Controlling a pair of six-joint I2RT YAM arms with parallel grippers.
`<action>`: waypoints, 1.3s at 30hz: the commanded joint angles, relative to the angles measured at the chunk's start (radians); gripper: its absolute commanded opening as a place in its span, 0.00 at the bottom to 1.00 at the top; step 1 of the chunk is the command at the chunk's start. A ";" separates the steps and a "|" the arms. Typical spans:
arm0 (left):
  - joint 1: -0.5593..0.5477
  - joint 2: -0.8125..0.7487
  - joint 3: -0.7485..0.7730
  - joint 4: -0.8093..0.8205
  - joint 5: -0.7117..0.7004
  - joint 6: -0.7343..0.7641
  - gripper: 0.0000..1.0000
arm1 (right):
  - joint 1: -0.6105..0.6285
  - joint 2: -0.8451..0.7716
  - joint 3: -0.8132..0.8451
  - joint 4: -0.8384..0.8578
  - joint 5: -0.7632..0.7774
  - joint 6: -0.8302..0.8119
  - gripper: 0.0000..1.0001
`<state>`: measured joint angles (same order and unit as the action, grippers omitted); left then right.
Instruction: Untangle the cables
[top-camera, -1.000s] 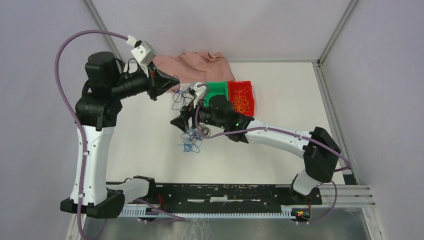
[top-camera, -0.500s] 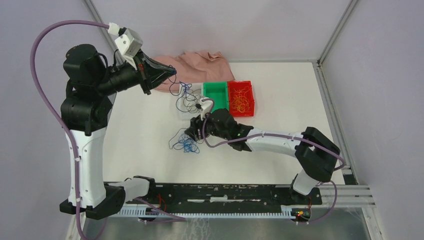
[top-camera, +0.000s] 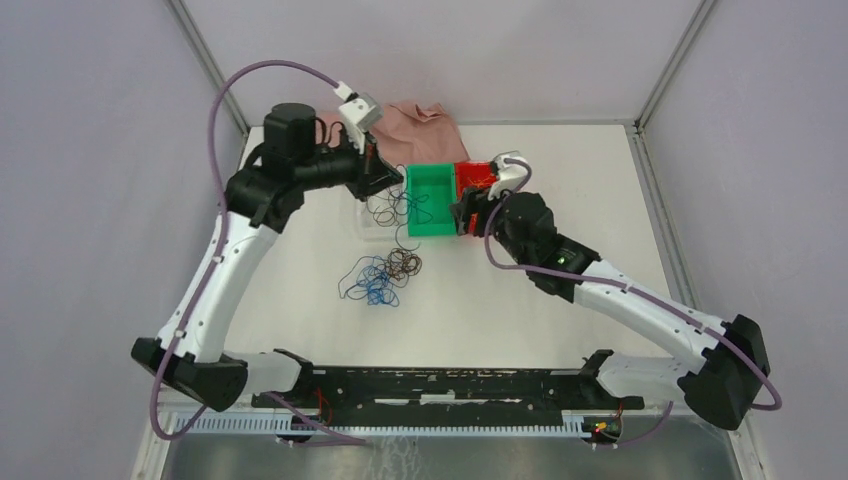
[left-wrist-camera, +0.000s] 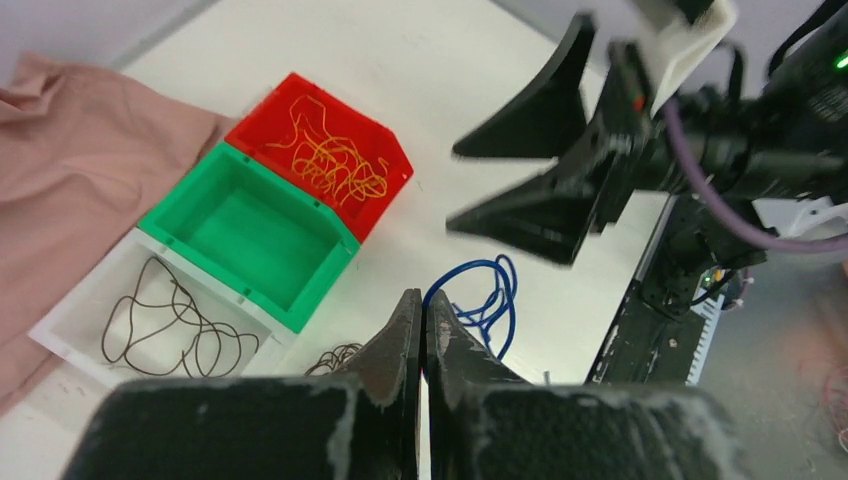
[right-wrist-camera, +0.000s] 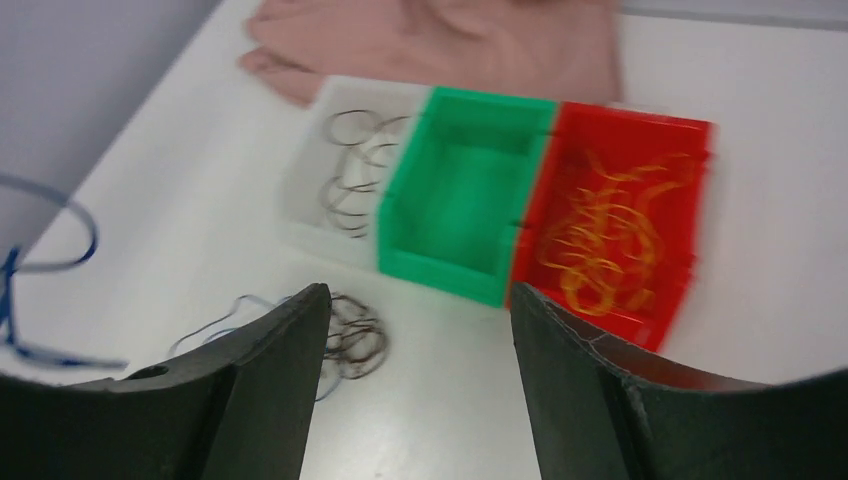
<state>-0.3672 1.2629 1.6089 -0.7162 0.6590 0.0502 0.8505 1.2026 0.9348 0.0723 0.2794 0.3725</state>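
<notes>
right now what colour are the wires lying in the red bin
Yellow-orange: the wires sit tangled in the red bin. The left wrist view shows them best.

You're looking at a robotics lab cell: plain grey panel walls (top-camera: 80, 80), bare aluminium frame posts (top-camera: 205, 60), a white tabletop (top-camera: 600, 180) and a black mounting rail (top-camera: 450, 385).

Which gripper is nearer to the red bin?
Right. The right gripper is at the red bin's edge; the left gripper is beyond the green bin.
</notes>
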 joint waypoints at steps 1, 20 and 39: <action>-0.063 0.083 -0.022 0.132 -0.146 0.068 0.03 | -0.102 -0.047 0.043 -0.256 0.273 0.056 0.72; -0.067 0.649 0.158 0.315 -0.391 0.220 0.03 | -0.207 -0.148 -0.013 -0.382 0.507 0.139 0.72; -0.027 0.556 0.190 0.126 -0.311 0.230 0.94 | -0.184 -0.126 -0.026 -0.258 0.180 0.079 0.70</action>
<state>-0.4259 1.9743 1.7679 -0.5171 0.2661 0.2428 0.6460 1.0683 0.9180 -0.2989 0.6090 0.4843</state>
